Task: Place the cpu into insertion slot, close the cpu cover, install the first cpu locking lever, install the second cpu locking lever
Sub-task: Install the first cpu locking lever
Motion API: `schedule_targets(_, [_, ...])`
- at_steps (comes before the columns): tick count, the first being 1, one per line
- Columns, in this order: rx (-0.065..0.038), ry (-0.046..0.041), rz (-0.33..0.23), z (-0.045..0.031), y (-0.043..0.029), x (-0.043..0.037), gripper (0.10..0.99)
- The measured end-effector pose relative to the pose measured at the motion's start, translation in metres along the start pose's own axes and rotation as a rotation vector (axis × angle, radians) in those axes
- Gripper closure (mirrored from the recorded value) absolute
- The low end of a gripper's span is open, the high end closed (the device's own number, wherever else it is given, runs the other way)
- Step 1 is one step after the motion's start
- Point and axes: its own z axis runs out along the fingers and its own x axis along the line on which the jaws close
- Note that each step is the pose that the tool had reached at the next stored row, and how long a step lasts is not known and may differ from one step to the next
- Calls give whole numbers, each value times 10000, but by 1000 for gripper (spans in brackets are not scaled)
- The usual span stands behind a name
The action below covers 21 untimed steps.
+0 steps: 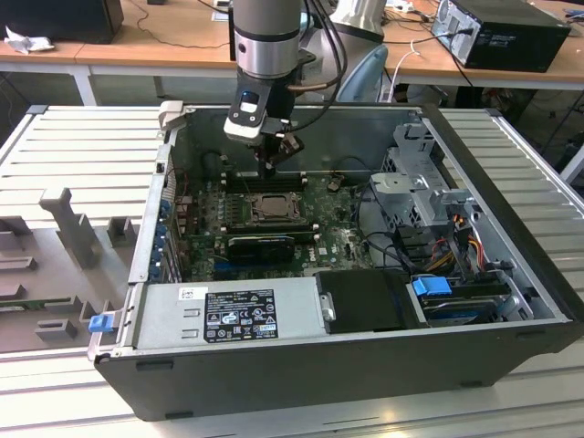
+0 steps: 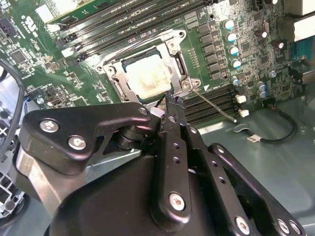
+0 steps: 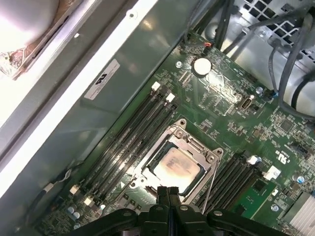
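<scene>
The cpu (image 2: 147,78) lies flat in the insertion slot (image 1: 248,210) on the green motherboard, its pale metal top showing through a window. The silvery cpu cover (image 3: 191,143) lies down around the chip (image 3: 176,164) as a frame. A thin metal locking lever (image 2: 212,104) juts out from one socket corner, over the memory slots; a second lever (image 3: 209,183) runs beside the socket's edge. My gripper (image 2: 172,101) is shut, its black fingertips pressed together with nothing between them, right at the socket's edge next to the jutting lever's hinge. In the exterior view the gripper (image 1: 267,173) hangs just behind the socket.
Black memory slots (image 3: 130,142) flank the socket on both sides. The open case holds a power supply (image 1: 228,310) in front, a drive cage (image 1: 415,182) and loose cables (image 1: 456,237) at the exterior view's right. A black card (image 1: 260,245) sits just in front of the socket.
</scene>
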Motion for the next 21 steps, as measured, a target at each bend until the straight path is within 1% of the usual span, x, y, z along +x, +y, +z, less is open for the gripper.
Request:
schedule_targets(7, [2, 14, -421, 3, -1, -1, 980])
schedule_targets(9, [4, 23, -660, 4, -1, -1, 980])
schedule_targets(21, [13, 56, -1565, 3, -1, -1, 980])
